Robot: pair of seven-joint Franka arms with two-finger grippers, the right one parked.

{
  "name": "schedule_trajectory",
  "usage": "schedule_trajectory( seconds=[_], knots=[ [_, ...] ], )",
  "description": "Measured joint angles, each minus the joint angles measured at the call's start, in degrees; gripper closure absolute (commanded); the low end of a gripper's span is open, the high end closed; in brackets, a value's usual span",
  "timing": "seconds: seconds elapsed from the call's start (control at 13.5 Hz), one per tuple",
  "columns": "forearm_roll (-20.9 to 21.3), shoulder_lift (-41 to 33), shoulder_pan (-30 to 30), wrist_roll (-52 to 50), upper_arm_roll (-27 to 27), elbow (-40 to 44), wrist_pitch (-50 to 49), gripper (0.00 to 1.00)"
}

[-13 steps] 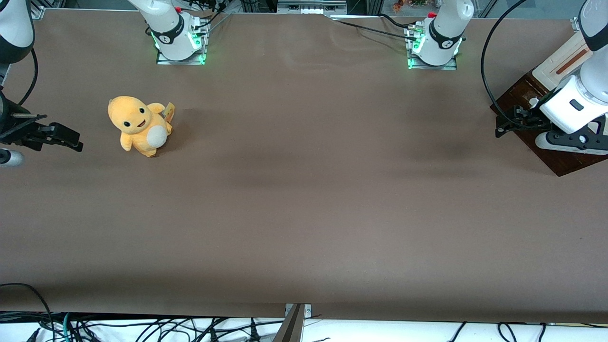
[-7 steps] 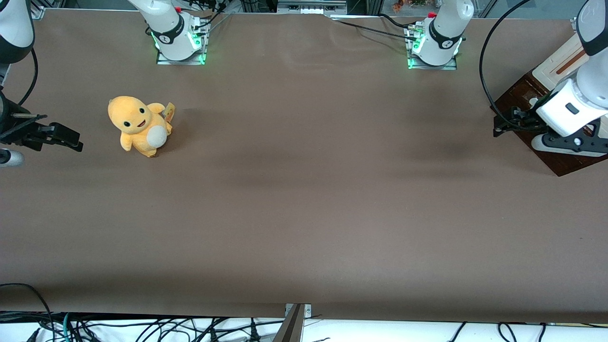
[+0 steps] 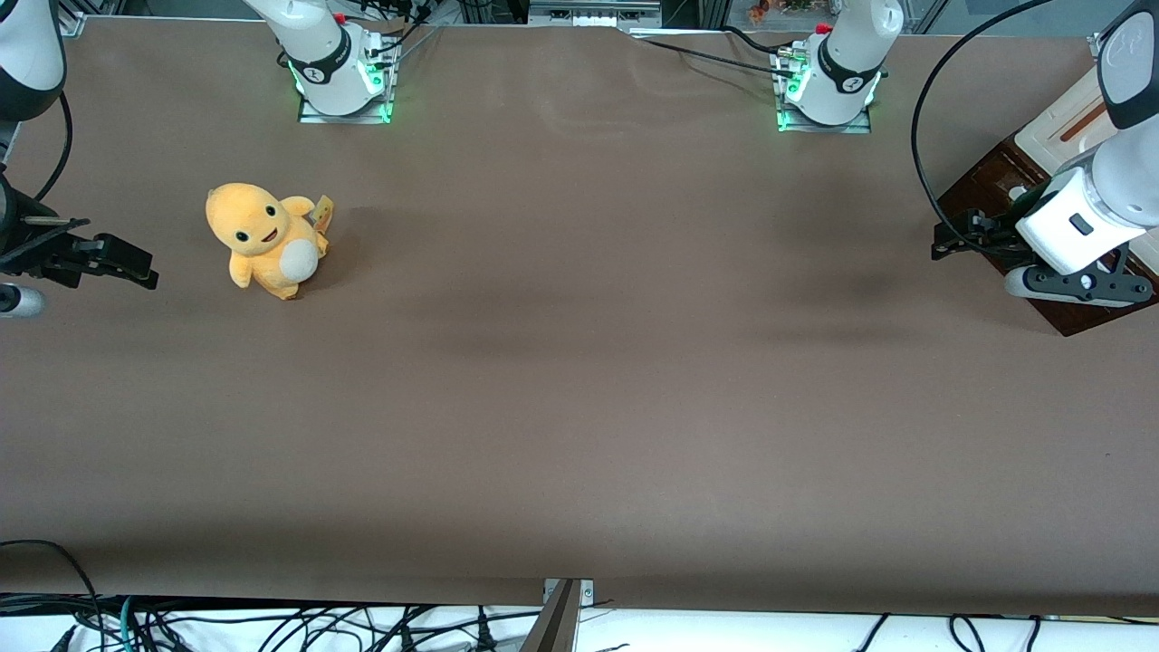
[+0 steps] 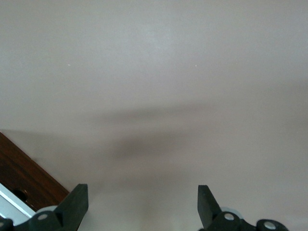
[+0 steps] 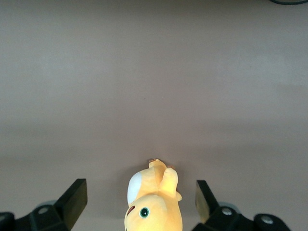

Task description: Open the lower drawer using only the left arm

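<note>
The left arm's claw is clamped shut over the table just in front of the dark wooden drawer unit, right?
Not quite: the claw is open, not shut. The left wrist view shows its fingers spread wide with bare table between them. It does hover by the edge of the dark wooden drawer unit, as the front view shows.

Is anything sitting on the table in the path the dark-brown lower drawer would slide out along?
Nothing visible does. The open black left gripper hangs by the dark-brown wooden lower drawer at the working arm's end of the brown table. The orange plush toy lies toward the parked arm's end, well clear.
</note>
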Motion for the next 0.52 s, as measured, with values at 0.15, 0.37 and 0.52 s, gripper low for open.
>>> schedule_trajectory(
  seconds=[0.15,0.37,0.52],
  knots=[
    [0.0,0.0,0.0,0.0,-0.3,0.0,-0.5,0.0],
    [0.0,0.5,-0.2,-1.7,-0.7,0.0,-1.6,0.0],
    [3.0,2.0,-0.1,-4.0,-0.5,0.0,-1.8,0.0]
  ],
)
